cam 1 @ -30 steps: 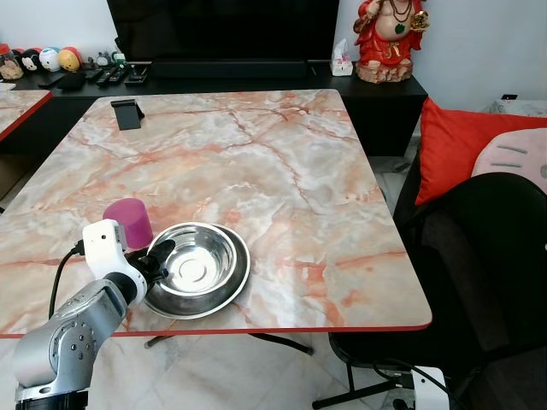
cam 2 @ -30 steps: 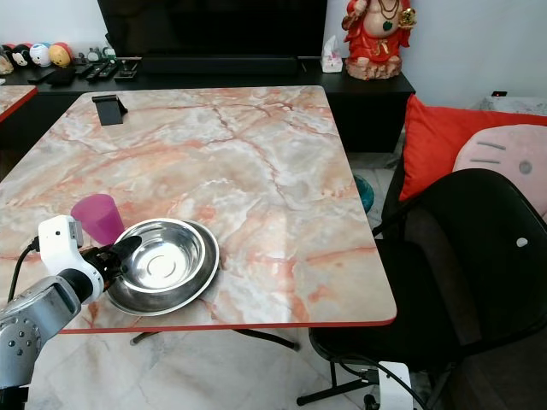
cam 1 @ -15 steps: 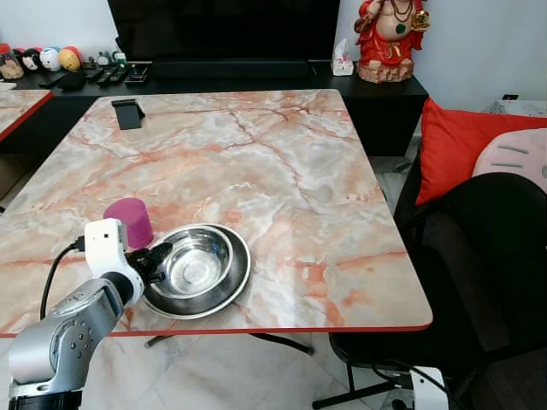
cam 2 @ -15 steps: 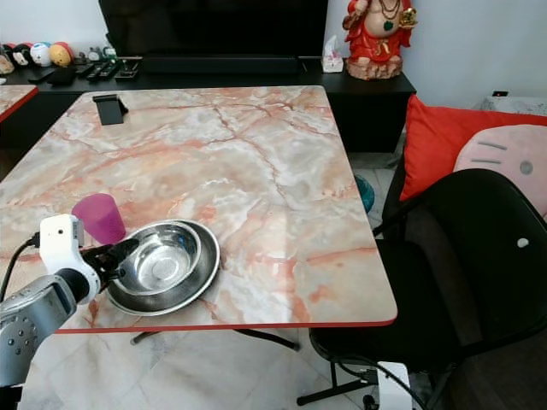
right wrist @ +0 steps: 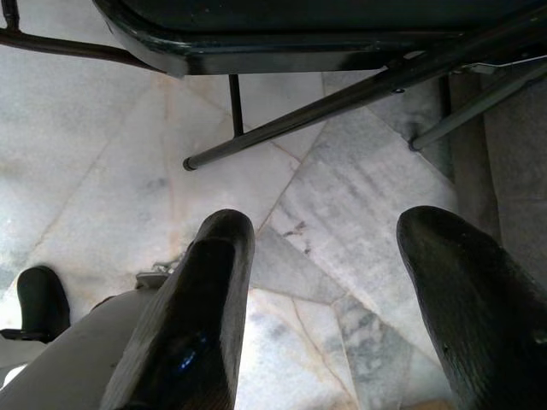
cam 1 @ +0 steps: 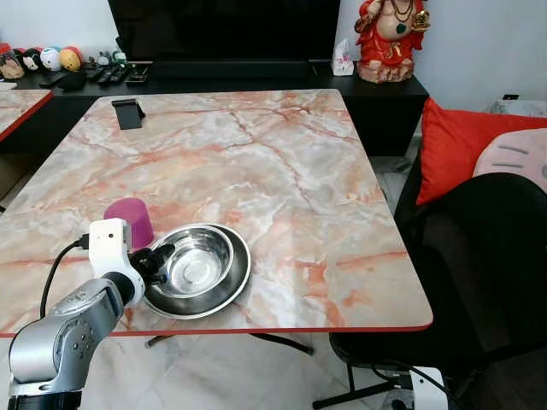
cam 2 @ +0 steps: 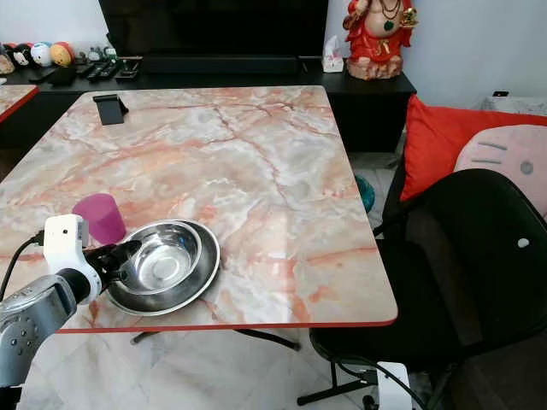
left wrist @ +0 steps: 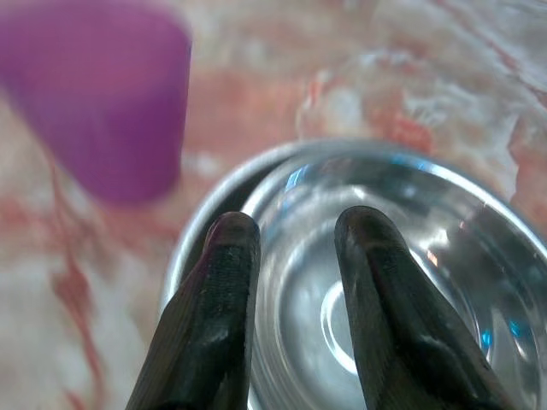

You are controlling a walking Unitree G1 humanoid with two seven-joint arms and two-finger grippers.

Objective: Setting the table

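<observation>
A steel bowl [cam 1: 201, 263] sits inside a wider steel plate [cam 1: 237, 284] near the front left edge of the marble table [cam 1: 282, 171]. A purple cup [cam 1: 130, 220] stands upright just behind and to the left of them. My left gripper [cam 1: 159, 261] is at the bowl's left rim. In the left wrist view its fingers [left wrist: 229, 256] stand slightly apart, one over the rim and one inside the bowl [left wrist: 402, 282], with a gap between them. My right gripper [right wrist: 329, 235] hangs open over the floor by the chair legs.
A black chair [cam 1: 479, 256] stands at the table's right side, with a red cushion [cam 1: 461, 145] and a pink one behind it. A small black stand [cam 1: 128, 113] is on the far left of the table. A dark console with a red statue [cam 1: 391, 38] runs along the back.
My left gripper has turned slightly at the bowl's rim. The bowl, plate and cup stay about where they were.
</observation>
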